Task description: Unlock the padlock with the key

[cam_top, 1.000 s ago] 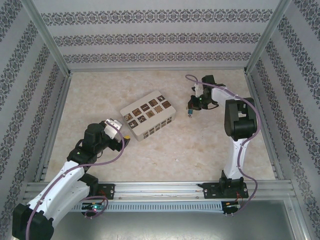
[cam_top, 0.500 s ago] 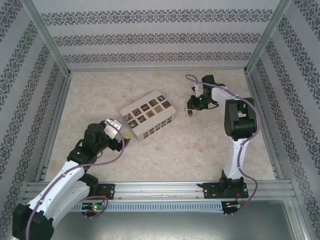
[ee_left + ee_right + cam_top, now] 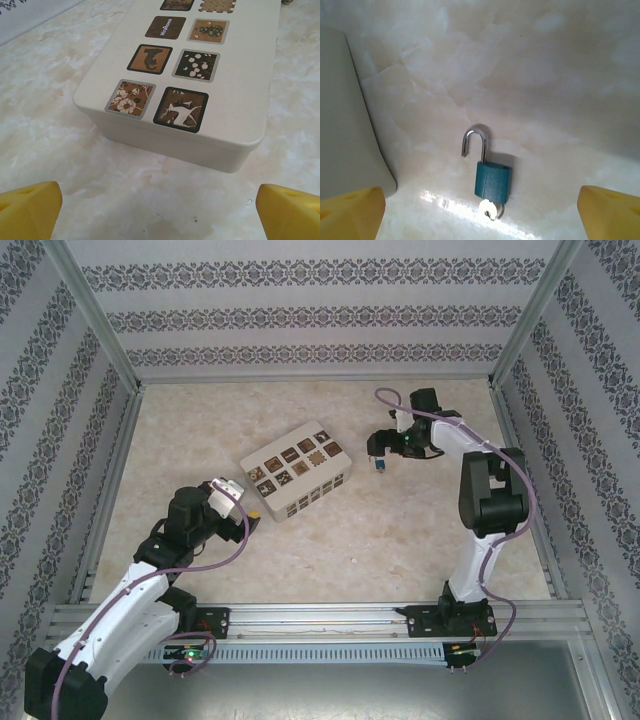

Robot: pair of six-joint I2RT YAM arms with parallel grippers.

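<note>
The padlock point(image 3: 492, 182) lies flat on the marble table, a small blue body with its silvery shackle point(image 3: 476, 141) sprung open on one side. The key point(image 3: 490, 209) sticks out of the body's bottom end. My right gripper point(image 3: 480, 215) hovers over it, open, its yellow fingertips point(image 3: 352, 212) far apart and touching nothing. From above, the padlock point(image 3: 380, 467) sits just below the right gripper point(image 3: 378, 447). My left gripper point(image 3: 160, 215) is open and holds nothing, facing the near end of the white box.
A white box point(image 3: 297, 470) with brown tiles lies mid-table, left of the padlock; its corner point(image 3: 350, 125) shows at the left of the right wrist view. Patterned walls and metal rails point(image 3: 120, 490) enclose the table.
The right gripper has gone from shut to open, letting go at the padlock's key, and its arm has shifted slightly right. The padlock rests on the table. The left arm is unmoved.
</note>
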